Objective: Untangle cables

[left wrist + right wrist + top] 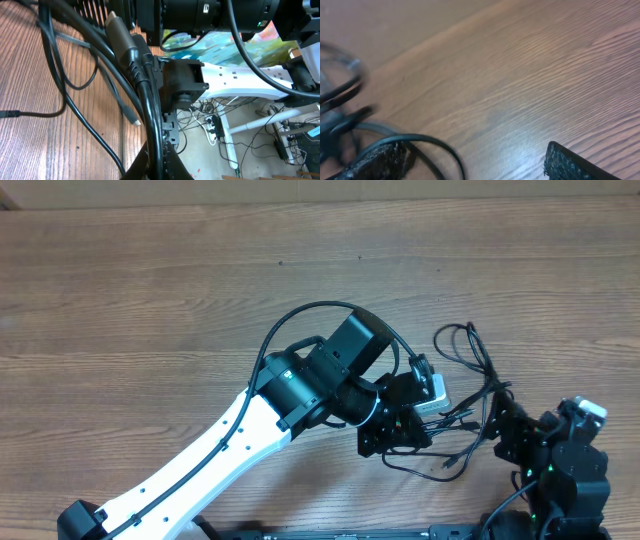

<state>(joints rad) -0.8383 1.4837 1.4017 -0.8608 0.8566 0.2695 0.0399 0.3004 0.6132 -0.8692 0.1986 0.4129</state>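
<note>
The cables [478, 385] are thin black cords hanging in loose loops above the right of the table, between my two arms, with a small plug end [451, 465] near the front. My left gripper [395, 435] is over their left part. In the left wrist view its jaws [161, 167] are shut on several black cables [150, 107], one of which runs up to a grey-brown plug [118, 31]. My right gripper [505, 428] is at the loops' right side. In the right wrist view it [475, 165] is wide open and empty, with a cable loop [427, 140] beside its left finger.
The wooden table [150, 300] stretches to the left and back. The table's front edge lies close to both grippers; beyond it a white stand [250, 87] and floor wiring show. A small white block [436, 390] sits by the left wrist.
</note>
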